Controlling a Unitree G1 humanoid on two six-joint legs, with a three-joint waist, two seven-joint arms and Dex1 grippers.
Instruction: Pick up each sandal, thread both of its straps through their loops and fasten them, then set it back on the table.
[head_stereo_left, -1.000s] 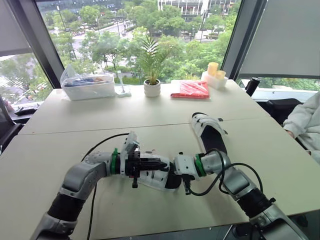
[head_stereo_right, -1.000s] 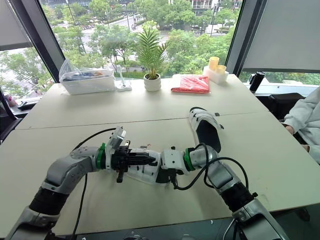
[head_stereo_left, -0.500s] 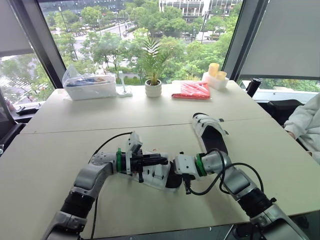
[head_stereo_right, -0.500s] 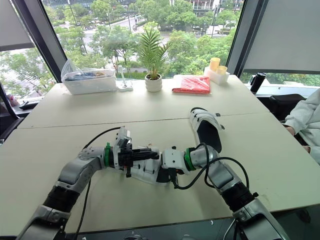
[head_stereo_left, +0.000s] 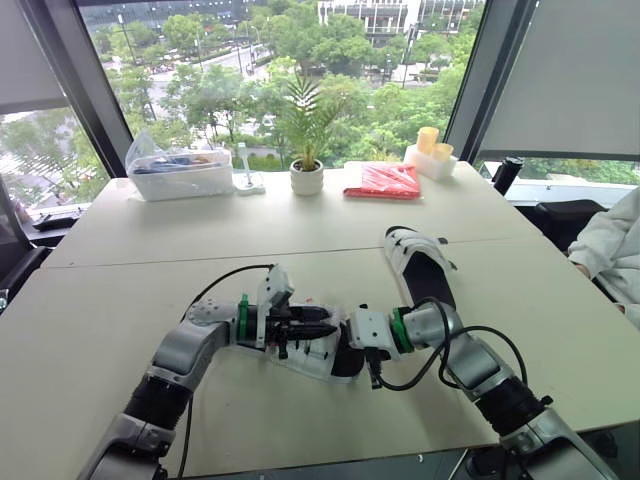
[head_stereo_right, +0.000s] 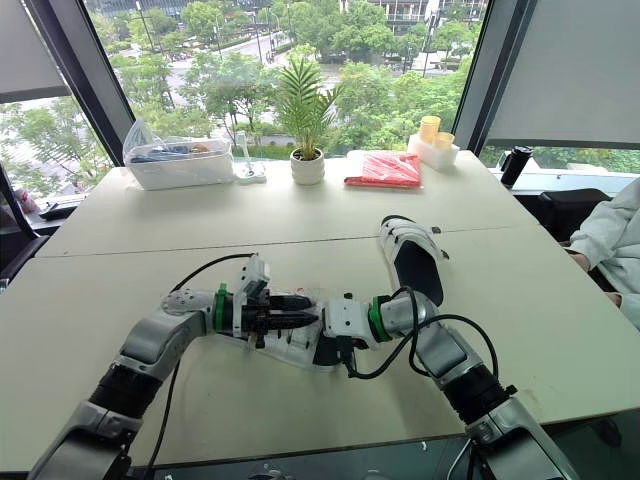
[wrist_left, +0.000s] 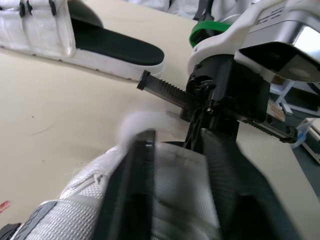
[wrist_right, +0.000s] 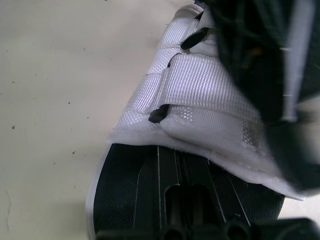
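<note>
I have the near sandal (head_stereo_left: 322, 352) low in the centre of the head view, lying on the beige table (head_stereo_left: 120, 250) with both arms meeting over it. My left gripper (head_stereo_left: 328, 322) reaches in from the left side of the frame, and in its wrist camera I see its two black fingers (wrist_left: 137, 185) standing apart above the sandal's white strap (wrist_left: 175, 175), so I read it as opening and not clamped on that strap. My right gripper (head_stereo_left: 348, 348) comes in from the lower right and is pushed into the open heel end of the same sandal, resting on the black footbed under the white upper. It is shut, but I cannot tell whether it holds anything. The second sandal (head_stereo_left: 420, 265) lies flat on the table just right of centre, above my right arm, apart from both grippers, its black footbed facing up. A black cable (head_stereo_left: 215, 282) loops over the table beside my left arm. Along the upper part of the frame, by the window, stand a clear plastic box (head_stereo_left: 180, 172), a small potted plant (head_stereo_left: 306, 170), a red packet (head_stereo_left: 385, 180) and some yellow cups (head_stereo_left: 428, 140). A person's pale sleeve (head_stereo_left: 612, 245) shows at the right edge.
</note>
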